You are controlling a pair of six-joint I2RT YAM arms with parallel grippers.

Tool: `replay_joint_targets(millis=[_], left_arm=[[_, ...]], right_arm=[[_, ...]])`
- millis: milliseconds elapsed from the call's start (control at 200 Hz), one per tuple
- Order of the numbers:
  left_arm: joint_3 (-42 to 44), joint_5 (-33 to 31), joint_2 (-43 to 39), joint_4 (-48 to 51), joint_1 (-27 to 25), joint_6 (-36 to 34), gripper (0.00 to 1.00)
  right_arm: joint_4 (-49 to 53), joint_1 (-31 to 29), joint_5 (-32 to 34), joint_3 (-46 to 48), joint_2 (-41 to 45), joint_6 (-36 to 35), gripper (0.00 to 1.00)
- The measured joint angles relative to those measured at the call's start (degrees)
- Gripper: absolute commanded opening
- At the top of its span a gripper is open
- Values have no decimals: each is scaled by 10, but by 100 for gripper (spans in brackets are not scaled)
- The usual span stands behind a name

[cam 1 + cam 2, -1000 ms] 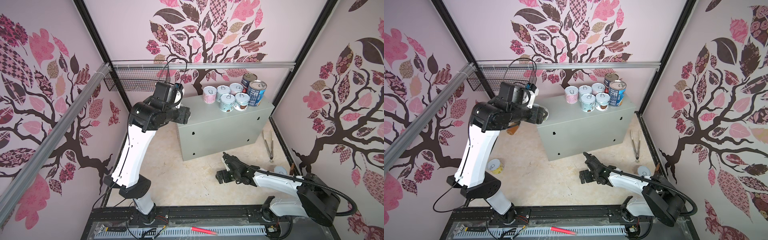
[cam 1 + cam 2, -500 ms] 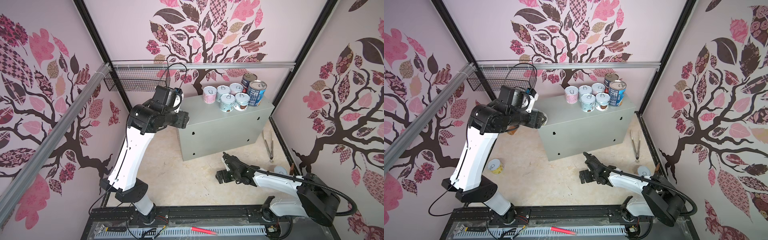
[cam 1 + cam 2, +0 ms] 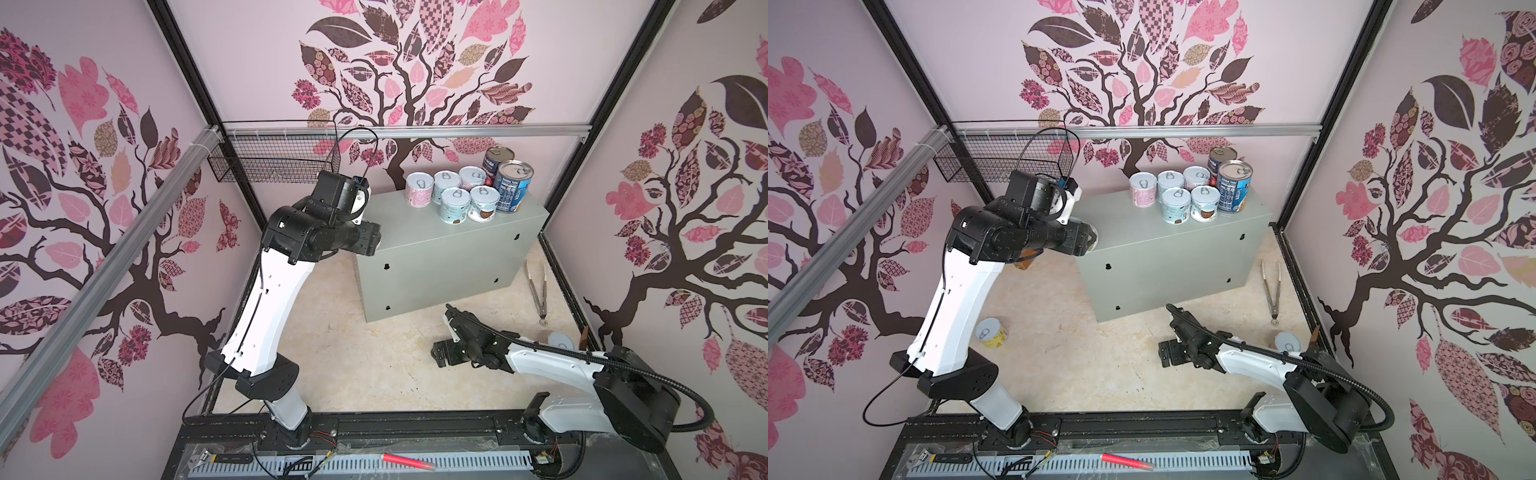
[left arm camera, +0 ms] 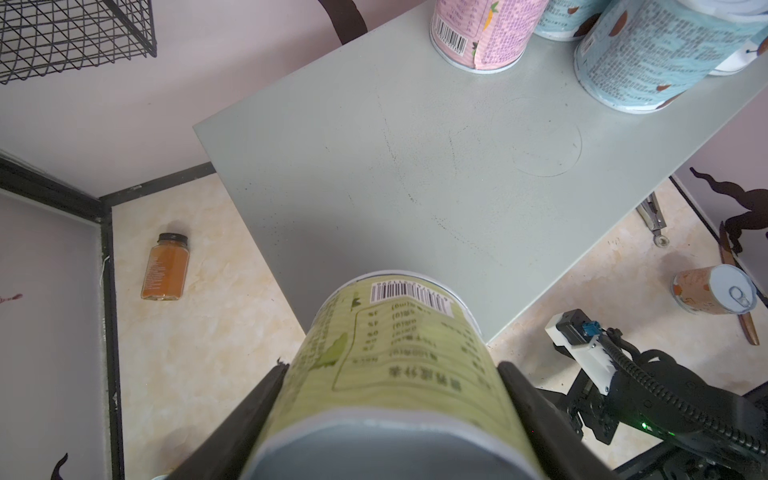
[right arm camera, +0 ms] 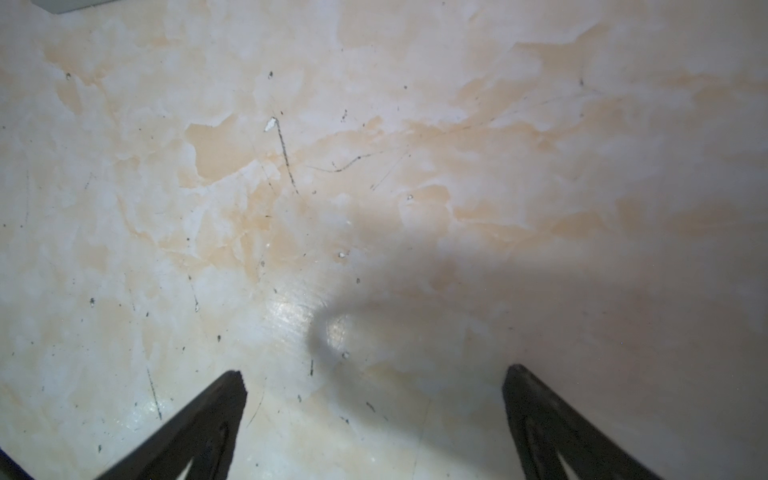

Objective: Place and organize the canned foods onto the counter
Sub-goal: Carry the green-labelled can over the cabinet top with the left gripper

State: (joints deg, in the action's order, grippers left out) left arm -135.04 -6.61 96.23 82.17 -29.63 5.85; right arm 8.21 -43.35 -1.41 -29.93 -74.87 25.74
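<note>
1. In both top views my forearm covers most of my left gripper. Only a pale sliver shows past it at the left end of the counter, so I cannot read the grip here.
2. Seven cans stand bunched at the counter's far right corner, and the red tall one is half hidden behind the blue tall one.
3. A yellow can stands on the floor beside my left arm and shows in a top view only. An orange can is partly behind my right arm. The bottle is almost wholly under my left forearm.
4. My right gripper sits low over the floor in front of the counter.
5. In the left wrist view my fingers are clamped on the sides of a green can. Its near end is blurred and cut off. Its far end hangs over the counter's near corner, but I cannot tell whether it touches.
6. In the right wrist view only my fingertips show. They are spread wide, with bare floor between them.
7. Against a second ago, my left gripper and the green can sit slightly lower at the counter's left end. My right arm, the seven cans and the tongs have not moved.
</note>
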Motion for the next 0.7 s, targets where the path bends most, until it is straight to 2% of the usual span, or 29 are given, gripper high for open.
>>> replay_joint_targets(millis=[700], left_arm=[[54,-9,-38,-26,0,0,62]], right_arm=[[-11,0,-4,-15,-21,-1,100]])
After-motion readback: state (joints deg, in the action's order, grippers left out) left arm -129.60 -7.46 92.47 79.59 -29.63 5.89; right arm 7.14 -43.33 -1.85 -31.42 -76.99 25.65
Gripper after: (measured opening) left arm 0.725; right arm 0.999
